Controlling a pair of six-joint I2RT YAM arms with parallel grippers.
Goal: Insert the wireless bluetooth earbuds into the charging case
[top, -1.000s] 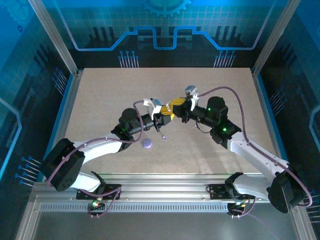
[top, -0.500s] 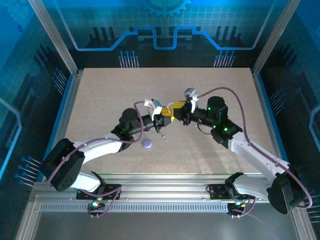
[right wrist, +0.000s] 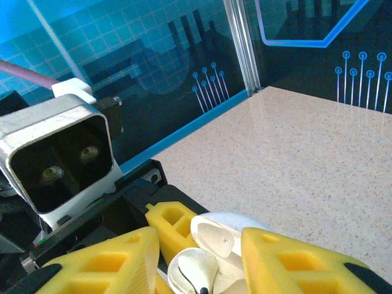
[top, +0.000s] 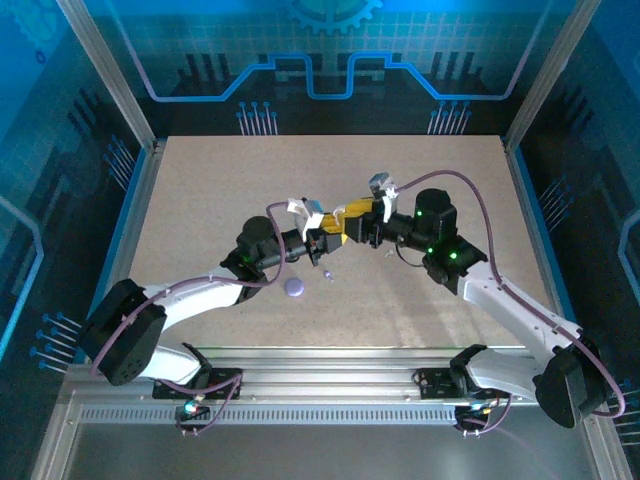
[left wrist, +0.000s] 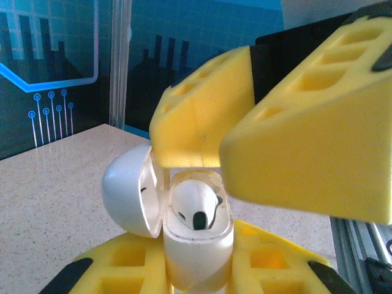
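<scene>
My left gripper [left wrist: 199, 272] is shut on the white charging case [left wrist: 196, 245], held upright between its yellow fingers [left wrist: 122, 269]. The lid [left wrist: 125, 190] hangs open to the left. A whitish earbud [left wrist: 193, 205] sits in the case's well. My right gripper [right wrist: 199, 263] hovers just above the case, open, its yellow fingers [left wrist: 202, 116] apart on either side of the earbud [right wrist: 195, 269]. From above, the two grippers [top: 322, 243] [top: 352, 222] meet over the middle of the table. A lavender-purple round case [top: 295, 287] lies on the table with a tiny purple earbud [top: 328, 274] beside it.
The speckled beige table [top: 220, 190] stretches wide on all sides of the arms. Blue-lit panels and metal posts [top: 105, 75] wall it in. The left wrist camera housing [right wrist: 58, 150] sits close to my right fingers.
My right gripper's jaws have parted and it has shifted slightly lower over the case. The left gripper keeps hold of the white case in place.
</scene>
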